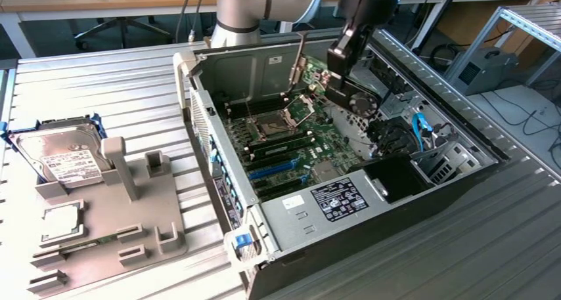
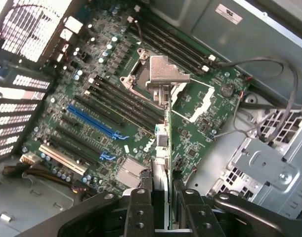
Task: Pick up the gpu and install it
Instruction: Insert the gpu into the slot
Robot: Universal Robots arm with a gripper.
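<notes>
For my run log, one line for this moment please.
gripper shut on gpu | gpu over motherboard, unseated | case open

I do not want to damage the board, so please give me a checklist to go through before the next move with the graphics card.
1. Grip: ok. The claw is closed on the graphics card.
2. Card clear of the board: ok. It hangs above the motherboard inside the open case.
3. Long blue slot empty: ok.
4. Card lined up with that slot: not ok. In the wrist view its edge runs at an angle to the slot and off to one side.
5. Blue cable away from the slots: ok.
6. Rear opening free for the card's metal bracket: cannot tell.
</notes>
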